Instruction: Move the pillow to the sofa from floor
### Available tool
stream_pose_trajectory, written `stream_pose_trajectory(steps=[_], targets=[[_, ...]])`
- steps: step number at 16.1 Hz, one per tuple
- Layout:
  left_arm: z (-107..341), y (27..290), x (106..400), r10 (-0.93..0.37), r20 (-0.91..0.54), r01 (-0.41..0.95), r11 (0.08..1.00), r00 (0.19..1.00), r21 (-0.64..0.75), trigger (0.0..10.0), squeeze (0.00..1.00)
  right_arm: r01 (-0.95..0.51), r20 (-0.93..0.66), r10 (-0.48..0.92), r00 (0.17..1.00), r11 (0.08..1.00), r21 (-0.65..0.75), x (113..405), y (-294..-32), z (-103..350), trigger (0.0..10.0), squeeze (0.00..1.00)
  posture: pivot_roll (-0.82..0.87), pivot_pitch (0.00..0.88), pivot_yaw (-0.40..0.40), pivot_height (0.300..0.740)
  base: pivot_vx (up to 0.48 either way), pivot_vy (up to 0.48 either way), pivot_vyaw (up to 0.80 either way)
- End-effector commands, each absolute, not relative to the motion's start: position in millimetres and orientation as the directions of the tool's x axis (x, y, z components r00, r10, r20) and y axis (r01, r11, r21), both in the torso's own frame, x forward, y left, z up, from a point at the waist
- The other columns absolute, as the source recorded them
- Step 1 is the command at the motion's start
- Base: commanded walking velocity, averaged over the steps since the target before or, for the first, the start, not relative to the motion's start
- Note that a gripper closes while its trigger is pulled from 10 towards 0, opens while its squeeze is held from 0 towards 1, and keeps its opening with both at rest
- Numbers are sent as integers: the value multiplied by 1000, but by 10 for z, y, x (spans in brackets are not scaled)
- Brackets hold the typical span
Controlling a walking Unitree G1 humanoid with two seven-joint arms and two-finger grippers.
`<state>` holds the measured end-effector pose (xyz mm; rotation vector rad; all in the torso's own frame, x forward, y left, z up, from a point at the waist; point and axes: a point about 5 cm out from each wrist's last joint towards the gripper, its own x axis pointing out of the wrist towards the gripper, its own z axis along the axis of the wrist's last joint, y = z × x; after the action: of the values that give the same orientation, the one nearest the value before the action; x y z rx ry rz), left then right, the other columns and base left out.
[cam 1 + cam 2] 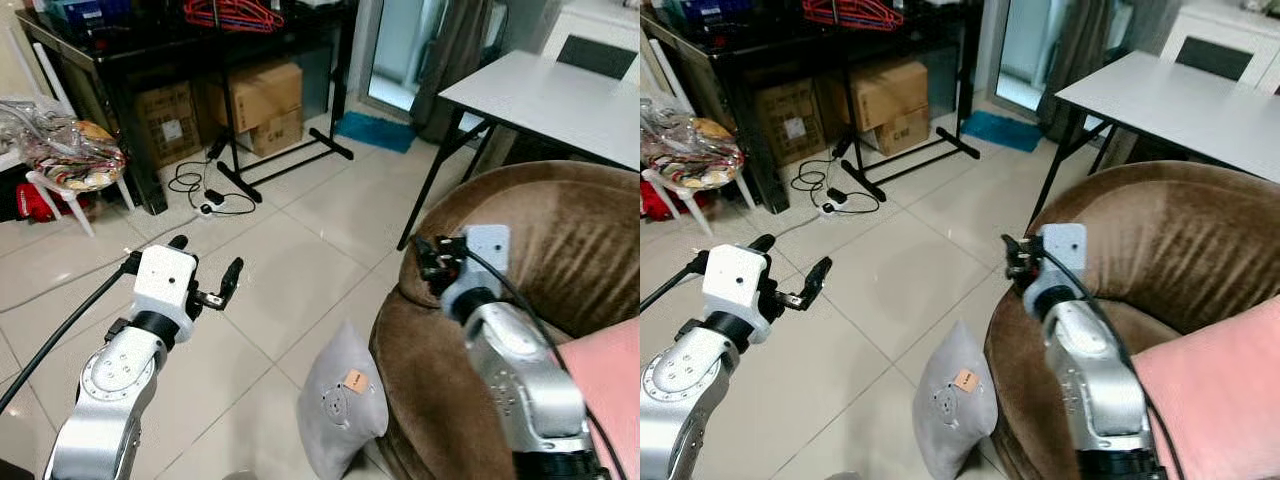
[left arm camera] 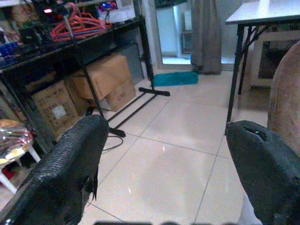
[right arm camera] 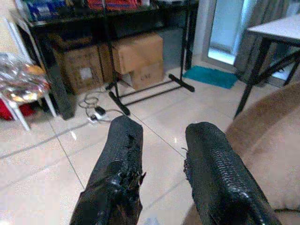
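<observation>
A grey pillow (image 1: 342,402) stands on edge on the tiled floor (image 1: 290,260), leaning against the brown sofa's (image 1: 545,240) front edge. The left gripper (image 1: 205,270) hovers over bare tiles, fingers spread wide, empty. The right gripper (image 1: 428,258) hangs above the sofa arm, slightly parted, holding nothing.

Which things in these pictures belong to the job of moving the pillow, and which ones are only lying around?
For the job:
- grey pillow, standing on the floor against the sofa
- brown sofa
- left gripper, open, empty
- right gripper, open, empty

Just lying about:
- pink cushion on the sofa
- cardboard boxes
- white table
- teal mat
- red hangers
</observation>
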<state>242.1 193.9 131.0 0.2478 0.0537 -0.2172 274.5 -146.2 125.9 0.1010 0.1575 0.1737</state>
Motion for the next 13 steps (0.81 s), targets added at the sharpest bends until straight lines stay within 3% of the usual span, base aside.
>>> stream_pose_trajectory(steps=[1, 13], targets=[[1316, 1955, 2438, -186, -67, 196, 951, 980, 239, 10000, 0, -142, -127, 155, 980, 984, 104, 2748, -1503, 1287, 10000, 0, 7, 0, -48, 686, 0, 0, 0], [1281, 1942, 2425, -165, -69, 177, 957, 984, 231, 10000, 0, -156, -123, 168, 978, 982, 103, 2752, -1469, 1288, 10000, 0, 6, 0, -59, 582, 0, 0, 0]])
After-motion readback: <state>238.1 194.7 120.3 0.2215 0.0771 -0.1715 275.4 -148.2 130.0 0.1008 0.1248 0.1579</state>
